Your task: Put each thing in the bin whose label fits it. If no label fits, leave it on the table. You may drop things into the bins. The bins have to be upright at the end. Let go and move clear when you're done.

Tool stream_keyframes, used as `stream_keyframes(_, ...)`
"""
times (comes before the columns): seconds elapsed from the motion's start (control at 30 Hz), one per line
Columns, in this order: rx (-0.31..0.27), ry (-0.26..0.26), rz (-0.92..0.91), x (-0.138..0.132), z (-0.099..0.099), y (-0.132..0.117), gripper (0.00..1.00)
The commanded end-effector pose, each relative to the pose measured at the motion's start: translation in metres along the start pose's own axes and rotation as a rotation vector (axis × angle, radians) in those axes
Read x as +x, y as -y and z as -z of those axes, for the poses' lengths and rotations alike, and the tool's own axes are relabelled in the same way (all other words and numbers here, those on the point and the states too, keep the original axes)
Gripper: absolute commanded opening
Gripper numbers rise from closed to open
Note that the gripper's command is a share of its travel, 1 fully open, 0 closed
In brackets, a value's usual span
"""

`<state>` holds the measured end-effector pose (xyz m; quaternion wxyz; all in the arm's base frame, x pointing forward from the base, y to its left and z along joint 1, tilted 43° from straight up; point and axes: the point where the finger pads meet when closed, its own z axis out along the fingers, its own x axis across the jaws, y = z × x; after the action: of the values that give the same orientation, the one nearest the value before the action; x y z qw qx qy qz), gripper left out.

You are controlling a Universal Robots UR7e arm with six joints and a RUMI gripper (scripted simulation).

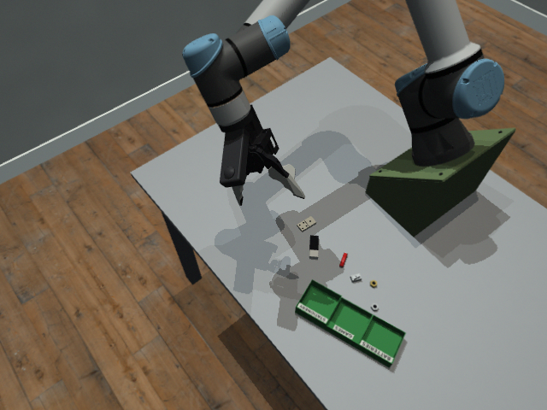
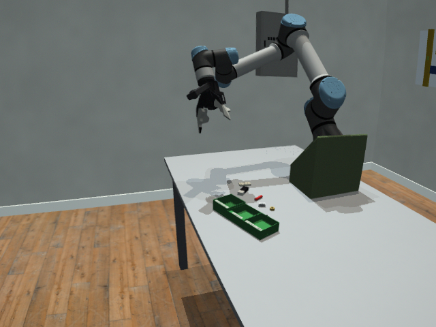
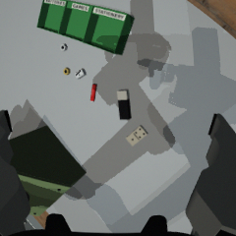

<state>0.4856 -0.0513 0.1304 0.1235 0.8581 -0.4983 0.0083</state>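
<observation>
My gripper (image 1: 270, 198) (image 2: 214, 123) is open and empty, high above the back left of the table. Below it lie a cream domino (image 1: 306, 223) (image 2: 244, 183) (image 3: 137, 135), a black-and-white eraser (image 1: 314, 246) (image 2: 242, 191) (image 3: 124, 104) and a small red cylinder (image 1: 343, 259) (image 2: 258, 197) (image 3: 93, 91). Nearer the bins lie a small white piece (image 1: 355, 278) (image 3: 80, 73), a yellow nut (image 1: 373, 283) (image 2: 272, 208) (image 3: 66, 71) and a pale nut (image 1: 374, 307) (image 3: 63, 47). The green bin tray (image 1: 398, 346) (image 2: 242, 225) (image 3: 89, 30) stands upright with three empty compartments labelled STATIONERY, GAMES and BATTERIES.
The arm's dark green wedge base (image 1: 437, 185) (image 2: 327, 165) (image 3: 39, 157) stands at the back right of the grey table (image 1: 463, 308). The table's left edge runs close to the bin tray, with wooden floor beyond.
</observation>
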Motion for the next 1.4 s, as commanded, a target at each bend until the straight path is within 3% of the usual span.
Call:
stream_keyframes(0.0,0.001,-0.001,0.000,0.000,0.000,0.000,1.00)
stream_keyframes(0.53,0.001,-0.001,0.000,0.000,0.000,0.000,1.00)
stream_keyframes(0.57,0.001,-0.001,0.000,0.004,-0.007,-0.002,0.04)
stream_keyframes(0.73,0.001,-0.001,0.000,0.023,-0.043,-0.011,0.04)
stream_keyframes(0.87,0.001,-0.001,0.000,0.023,-0.043,-0.011,0.04)
stream_keyframes(0.9,-0.005,-0.034,-0.036,0.016,-0.046,-0.013,0.04)
stream_keyframes(0.93,-0.030,-0.022,-0.045,0.008,-0.045,-0.011,0.04)
stream_keyframes(0.97,-0.054,-0.043,-0.083,0.000,-0.049,-0.010,0.04)
stream_keyframes(1.1,-0.057,-0.046,-0.088,-0.008,-0.053,-0.010,0.04)
stream_keyframes(1.23,-0.100,-0.101,-0.169,-0.028,-0.066,-0.012,0.04)
stream_keyframes(1.33,-0.103,-0.105,-0.174,-0.033,-0.069,-0.013,0.04)
stream_keyframes(1.37,-0.118,-0.135,-0.211,-0.040,-0.073,-0.014,0.04)
